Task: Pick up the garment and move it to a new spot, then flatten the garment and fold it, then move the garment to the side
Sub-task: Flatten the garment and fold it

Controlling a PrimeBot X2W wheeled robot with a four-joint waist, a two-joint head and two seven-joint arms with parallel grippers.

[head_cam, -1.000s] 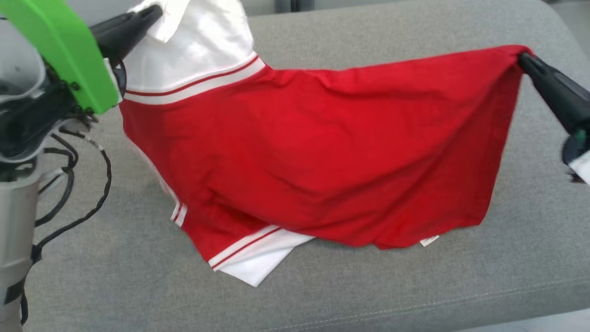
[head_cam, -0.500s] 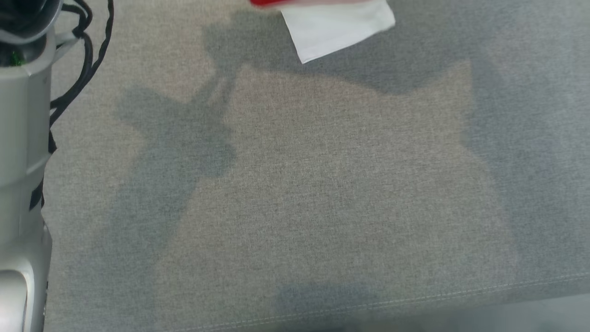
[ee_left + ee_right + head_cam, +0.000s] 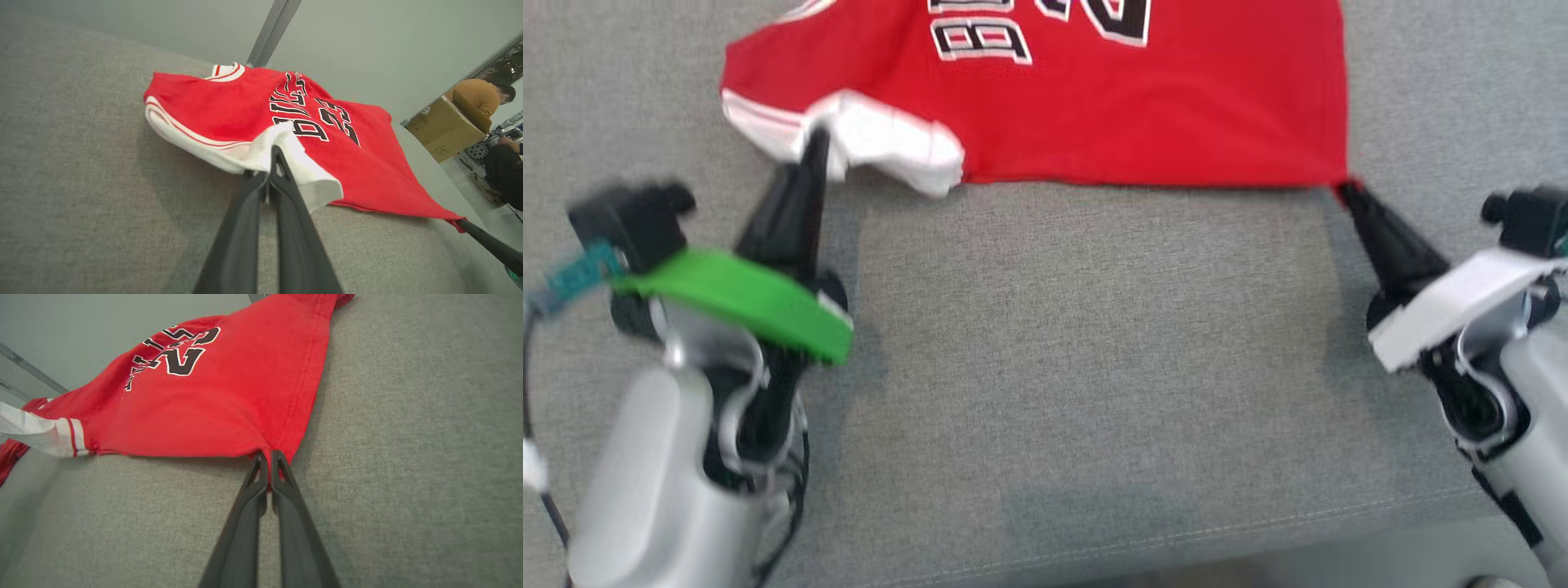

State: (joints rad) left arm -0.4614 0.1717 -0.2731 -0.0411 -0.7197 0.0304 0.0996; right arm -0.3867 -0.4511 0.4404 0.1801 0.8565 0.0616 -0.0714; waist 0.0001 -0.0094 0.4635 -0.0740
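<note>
Red jersey (image 3: 1094,114), laid print-up on the grey cushion (image 3: 1094,367), is pinched at white sleeve by left gripper (image 3: 815,140) and hem corner by right gripper (image 3: 1343,189), seemingly to be drawn flat.

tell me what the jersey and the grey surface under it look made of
Red jersey: soft matte knit cloth, maybe cotton or polyester; it drapes and creases. Grey cushion: coarse woven upholstery fabric, matte, flecked weave and a stitched seam showing.
</note>
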